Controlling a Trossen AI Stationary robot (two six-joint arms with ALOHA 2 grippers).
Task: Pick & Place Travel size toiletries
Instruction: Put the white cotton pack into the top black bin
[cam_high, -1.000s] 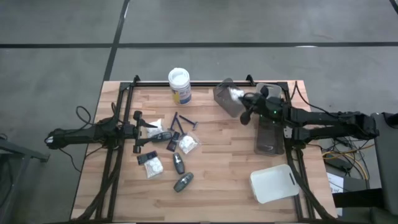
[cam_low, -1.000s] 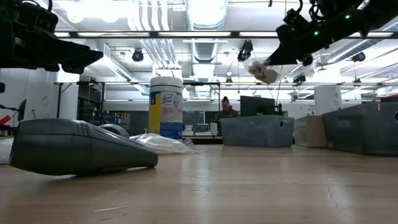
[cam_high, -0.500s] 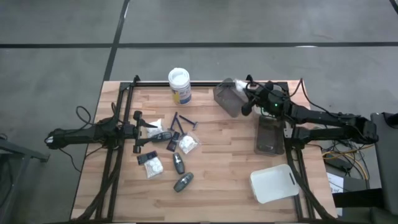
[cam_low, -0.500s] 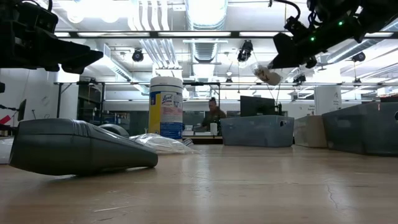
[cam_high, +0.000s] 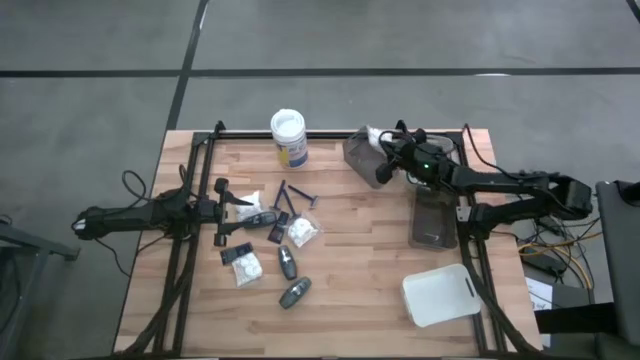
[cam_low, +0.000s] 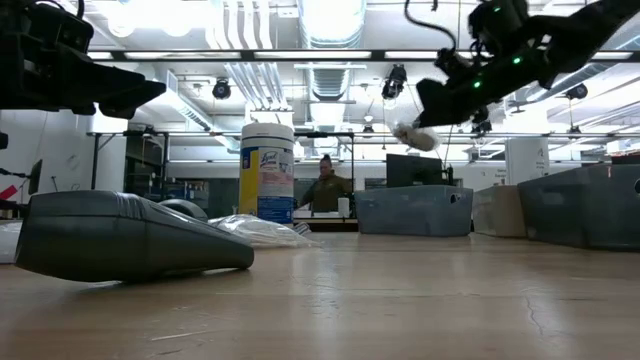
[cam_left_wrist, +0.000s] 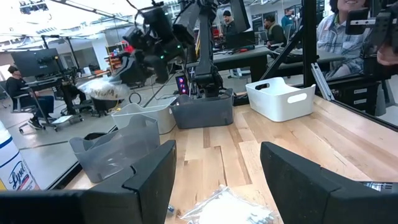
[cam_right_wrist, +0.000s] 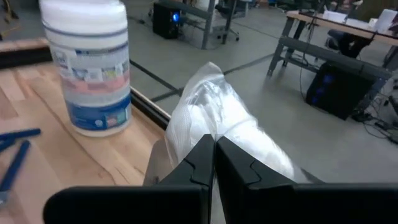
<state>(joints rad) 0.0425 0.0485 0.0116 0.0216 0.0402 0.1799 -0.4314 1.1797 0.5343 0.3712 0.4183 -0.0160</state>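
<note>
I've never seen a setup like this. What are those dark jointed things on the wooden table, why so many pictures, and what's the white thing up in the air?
Those are two robot arms, each ending in a two-finger gripper. One camera looks straight down, one sits at table level, and one rides on each wrist. The right gripper is shut on a white puffy packet, held above a grey tray at the far edge. The left gripper waits open by a scatter of small toiletries: packets, dark bottles, thin sticks. Also on the wooden table are a white-lidded jar, another grey tray and a white tray.
</note>
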